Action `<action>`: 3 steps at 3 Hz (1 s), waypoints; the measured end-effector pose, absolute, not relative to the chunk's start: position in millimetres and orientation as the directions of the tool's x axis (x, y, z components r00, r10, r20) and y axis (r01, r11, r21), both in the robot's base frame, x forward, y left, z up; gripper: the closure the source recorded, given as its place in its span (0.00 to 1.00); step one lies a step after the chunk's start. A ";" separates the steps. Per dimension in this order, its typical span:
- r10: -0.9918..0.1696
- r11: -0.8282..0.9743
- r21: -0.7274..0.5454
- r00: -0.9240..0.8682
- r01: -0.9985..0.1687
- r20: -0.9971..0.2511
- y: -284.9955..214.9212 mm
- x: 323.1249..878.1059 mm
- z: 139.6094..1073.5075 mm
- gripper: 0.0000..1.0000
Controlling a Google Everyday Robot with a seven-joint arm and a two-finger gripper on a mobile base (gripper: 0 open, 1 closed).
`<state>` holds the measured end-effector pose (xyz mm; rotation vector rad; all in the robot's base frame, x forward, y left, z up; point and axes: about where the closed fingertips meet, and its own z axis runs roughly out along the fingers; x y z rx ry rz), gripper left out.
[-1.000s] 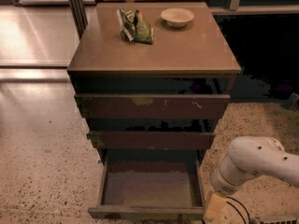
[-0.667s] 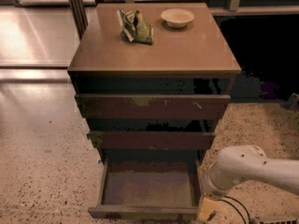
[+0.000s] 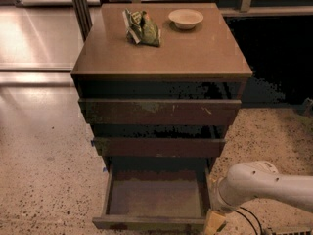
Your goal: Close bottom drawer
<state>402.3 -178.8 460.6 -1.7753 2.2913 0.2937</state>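
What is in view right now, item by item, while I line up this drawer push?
cabinet: one, brown, centre of view
snack bag: one, green, cabinet top, back left
bowl: one, cream, cabinet top, right of the snack bag
top drawer front: one, dark brown, under the cabinet top
middle drawer front: one, dark brown, below it
bottom drawer: one, dark brown, lowest, pulled open
floor: speckled beige, around the cabinet
arm: one, white, lower right
gripper: one, tan, by the bottom drawer's front right corner
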 end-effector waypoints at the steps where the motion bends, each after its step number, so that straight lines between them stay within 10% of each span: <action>1: -0.912 0.247 0.003 -0.234 -0.969 -0.337 -152.1 394.2 414.0 0.00; 3: -0.901 0.270 0.059 -0.274 -0.961 -0.335 -117.0 387.2 306.6 0.00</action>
